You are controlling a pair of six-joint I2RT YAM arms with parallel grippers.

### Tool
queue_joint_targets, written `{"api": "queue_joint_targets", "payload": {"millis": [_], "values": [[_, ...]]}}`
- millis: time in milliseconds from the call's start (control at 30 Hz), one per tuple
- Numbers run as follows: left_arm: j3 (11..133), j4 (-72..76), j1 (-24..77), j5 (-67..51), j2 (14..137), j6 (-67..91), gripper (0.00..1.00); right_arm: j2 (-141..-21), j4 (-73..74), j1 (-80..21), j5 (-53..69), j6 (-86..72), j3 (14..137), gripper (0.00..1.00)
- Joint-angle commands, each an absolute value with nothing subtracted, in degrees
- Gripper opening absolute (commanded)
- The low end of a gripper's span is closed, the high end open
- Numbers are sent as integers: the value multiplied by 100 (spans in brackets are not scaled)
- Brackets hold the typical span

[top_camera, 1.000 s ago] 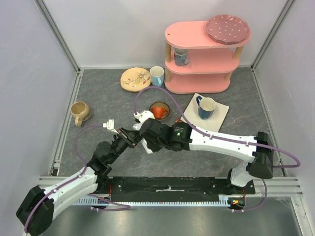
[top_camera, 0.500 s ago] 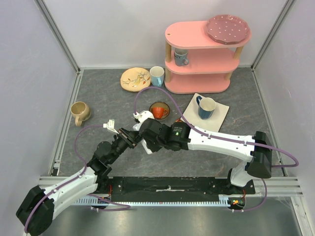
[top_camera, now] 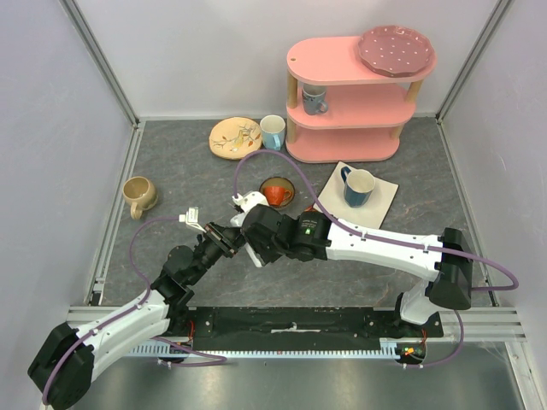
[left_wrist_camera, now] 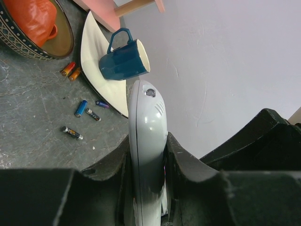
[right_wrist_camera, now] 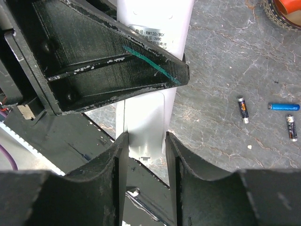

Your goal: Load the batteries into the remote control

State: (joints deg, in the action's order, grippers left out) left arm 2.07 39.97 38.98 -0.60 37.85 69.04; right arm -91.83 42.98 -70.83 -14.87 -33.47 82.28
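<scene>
Looking at the middle of the table, I see the remote control point(left_wrist_camera: 148, 113) held up in the air near the front edge. It is a thin white bar with a round end. There is a small dark dot near that end, and a label with tiny print on its flat back. A small notch shows at its other end.

The left gripper point(left_wrist_camera: 147, 143) is clamped on it, one black finger pressed on each side, so the round end sticks out toward a blue mug point(left_wrist_camera: 123, 61) on a white napkin point(left_wrist_camera: 94, 61).

The right gripper point(right_wrist_camera: 146, 136) has come in from the other way. Its two fingers sit on either side of the notched end, very close (I cannot tell if they are squeezing it or just beside it).

The left arm point(top_camera: 171, 278) reaches up from the near left corner with its wrist bent. The right arm point(top_camera: 376, 248) stretches low across from the right, and the two meet in the middle.

The batteries point(left_wrist_camera: 81, 108) lie loose on the gray table point(left_wrist_camera: 28, 117), near the napkin: a blue one, two orange ones, some dark ones. An orange cup point(left_wrist_camera: 33, 16) sits in a patterned dish just past them.
</scene>
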Motion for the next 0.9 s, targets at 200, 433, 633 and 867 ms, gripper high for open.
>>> {"api": "queue_joint_targets", "payload": {"millis": [200,433,633,867], "values": [[-62,4605,3920,-158,3779,7110,2,-9229,4298,-6996,-1556,-3445,8367,48],[-97,4605,3920,-106,3832,7093,2,-9220,4254,-7005,-1494,-3489,8420,55],[-114,4605,3920,-62,3850,7075,2,-9202,4228,-7005,-1450,-3524,8420,60],[-123,4597,3920,-62,3885,7058,2,-9158,4210,-7005,-1450,-3560,8429,63]]}}
